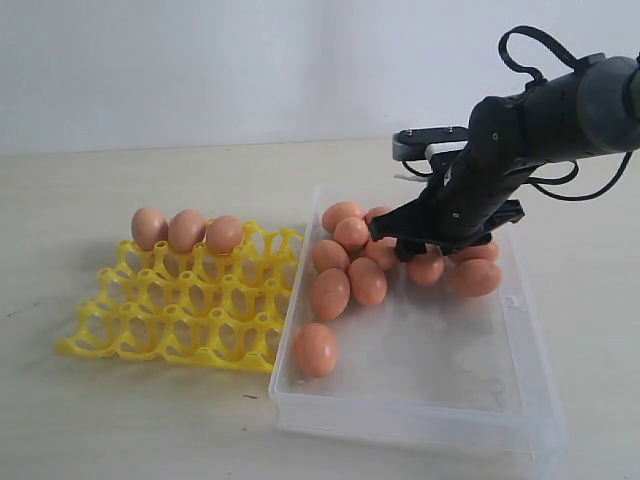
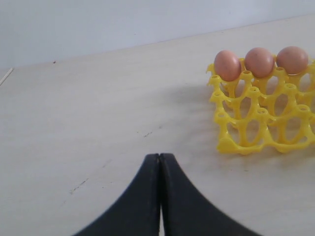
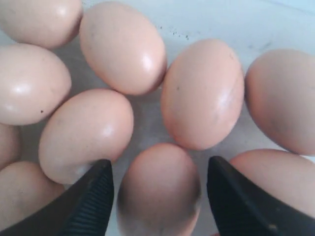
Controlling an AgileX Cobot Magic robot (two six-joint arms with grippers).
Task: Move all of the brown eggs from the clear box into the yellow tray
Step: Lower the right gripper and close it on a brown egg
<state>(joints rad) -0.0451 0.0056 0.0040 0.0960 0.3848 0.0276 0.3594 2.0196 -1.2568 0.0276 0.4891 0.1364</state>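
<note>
The job is at an early stage: only three brown eggs [image 1: 186, 230] sit in the yellow tray [image 1: 170, 310], side by side in the row along its far edge, with that row's cup nearest the clear box [image 1: 420, 400] empty and every other row bare. The rest lie in the box, which stands on the bench [image 1: 120, 430] just beside the tray's right edge. Ten or so can be counted there, most bunched toward the box's far end, with one stray egg [image 1: 316, 350] near its near-left corner; the arm hides part of the bunch, so the count is rough. The right fingers [image 3: 88, 201] are low over that bunch, spread wide with one egg [image 3: 158, 191] between them, a sliver of gap showing on each side, so nothing is gripped. The left fingers [image 2: 142, 196] are pressed together, empty, over bare bench near the tray's left edge. By my reckoning roughly thirteen cups remain to fill.
</note>
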